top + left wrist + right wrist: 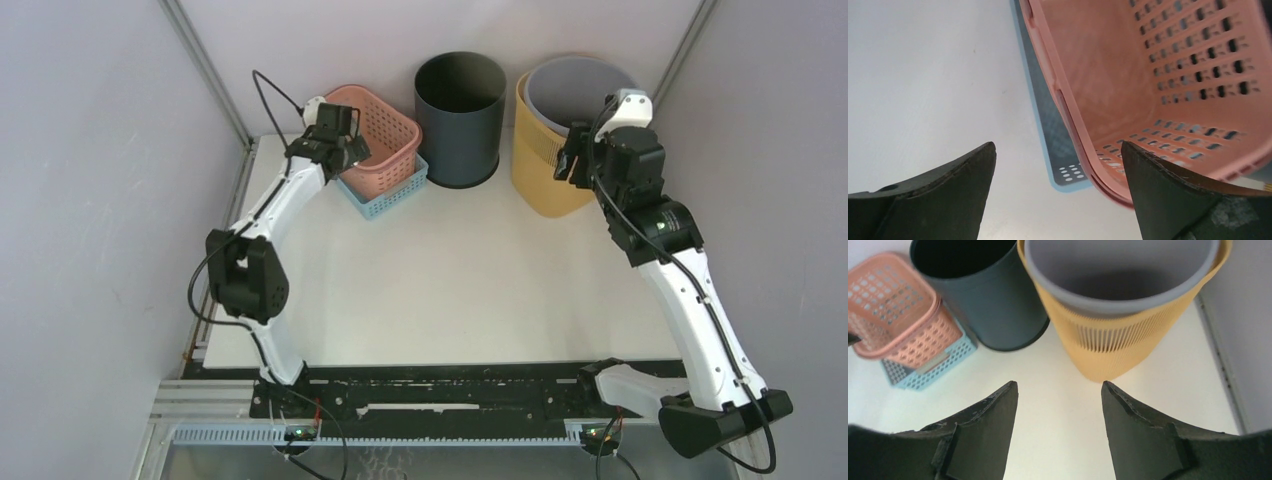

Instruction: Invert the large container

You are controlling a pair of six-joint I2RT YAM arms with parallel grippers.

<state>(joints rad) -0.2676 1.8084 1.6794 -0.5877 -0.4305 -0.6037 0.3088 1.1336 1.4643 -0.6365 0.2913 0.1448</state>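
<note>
A yellow ribbed bin [545,175] with a grey bin [585,85] nested inside stands upright at the back right. A dark bin [460,120] stands upright beside it. A pink basket [380,130] sits tilted in a blue basket [392,195] at the back left. My left gripper [350,150] is open above the pink basket's near rim [1068,115], one finger over its inside and one outside. My right gripper [567,160] is open and empty just in front of the yellow bin [1118,340], above the table.
The grey walls of the enclosure stand close behind the bins and to both sides. The white table [450,280] stretches from the containers to the arm bases. In the right wrist view the dark bin [993,305] and the pink basket [893,305] lie to the left.
</note>
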